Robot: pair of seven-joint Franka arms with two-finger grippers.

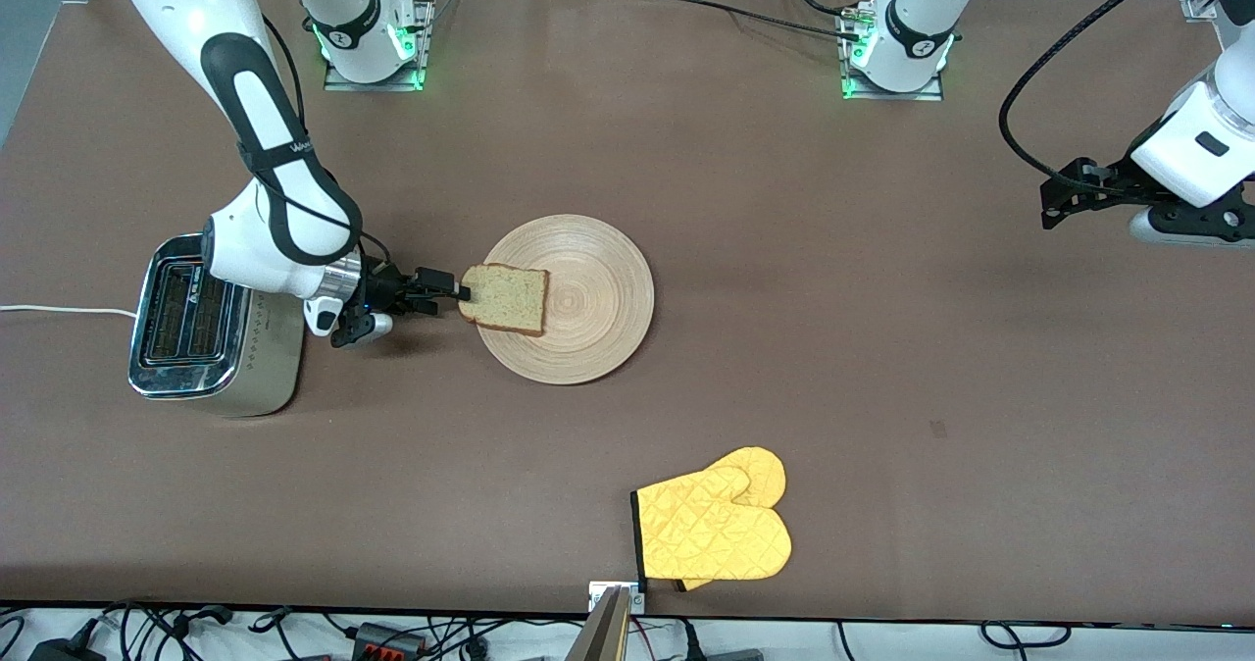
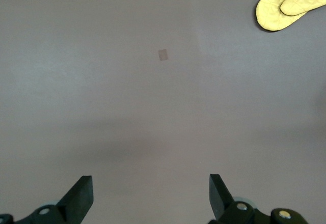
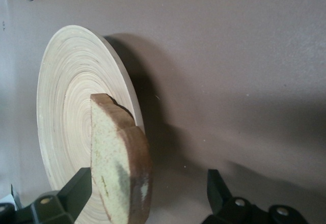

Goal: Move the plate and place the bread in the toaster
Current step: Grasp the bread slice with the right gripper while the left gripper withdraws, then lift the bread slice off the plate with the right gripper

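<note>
The right gripper is open, apparently straddling the crust edge of the bread on the plate mid-table; the toaster stands toward the right arm's end. The left gripper waits open, empty.

White arms, black cables, green base lights

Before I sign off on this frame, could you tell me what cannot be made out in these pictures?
- Toaster: the right arm covers part of its top in the front view, so the slots' full contents stay unseen.
- Left gripper: its arm is cut by the front view's edge.
- Bread: its lower end and the right gripper fingers' bases leave the right wrist view's edge; contact is unclear.
- Oven mitt: cropped in the left wrist view.
</note>
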